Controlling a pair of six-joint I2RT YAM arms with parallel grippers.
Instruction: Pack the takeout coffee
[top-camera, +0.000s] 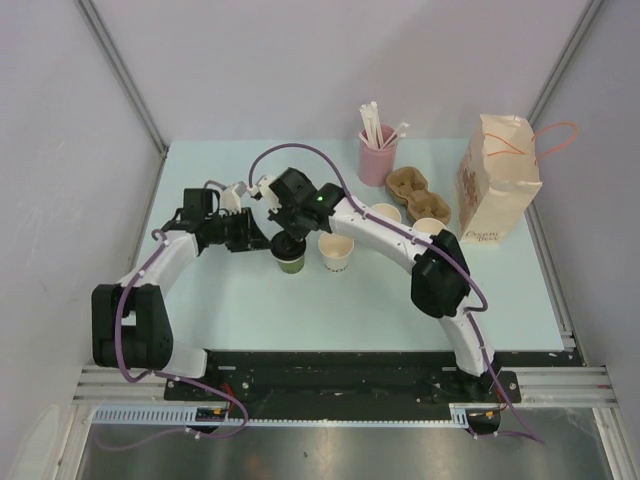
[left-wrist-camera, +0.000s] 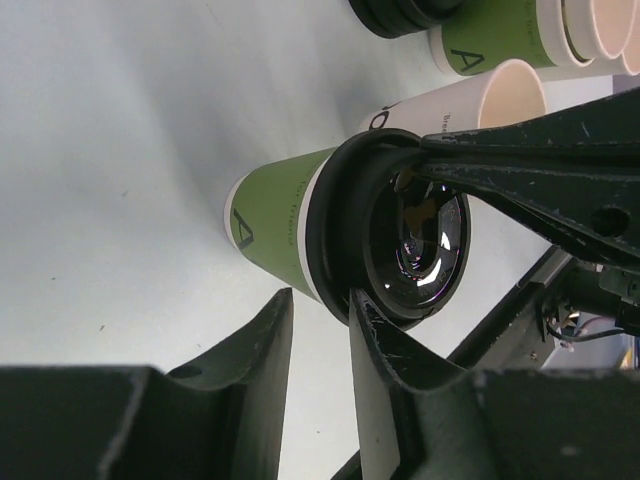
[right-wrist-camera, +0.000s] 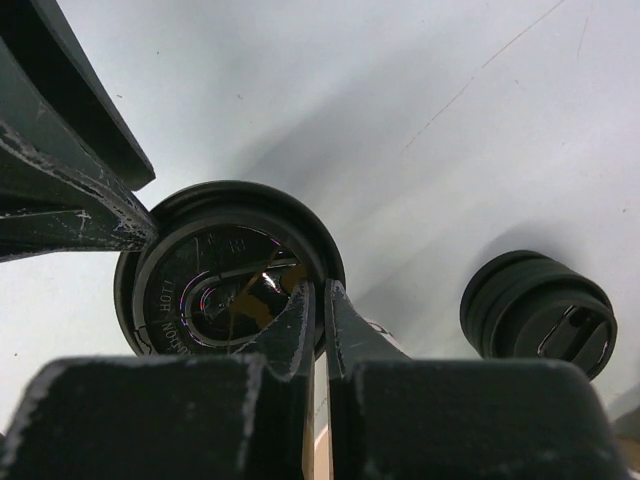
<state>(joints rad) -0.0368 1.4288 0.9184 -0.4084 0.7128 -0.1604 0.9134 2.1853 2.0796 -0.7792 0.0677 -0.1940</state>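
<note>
Standing left of centre on the smooth pale-green desk (top-camera: 300, 310), the small green paper cup (left-wrist-camera: 275, 215) carries a round black plastic lid (right-wrist-camera: 230, 290). From its left, the left gripper (left-wrist-camera: 322, 310) straddles the lid's rim, jaws partly apart and not visibly clamped. The right gripper (right-wrist-camera: 320, 295), closed on nothing, rests its tips on the lid. Just right stands the white paper cup with dark lettering (top-camera: 336, 252), unlidded; a second black lid (right-wrist-camera: 538, 310) lies loose nearby. Such cups are probably light, thin-walled and easily crushed, so the stiffer rim looks the safest hold. Further right are a pink cup of straws (top-camera: 378, 160), a brown moulded cup carrier (top-camera: 415, 190) and a handled paper bag (top-camera: 497, 180). Plain pale walls enclose the desk.
</note>
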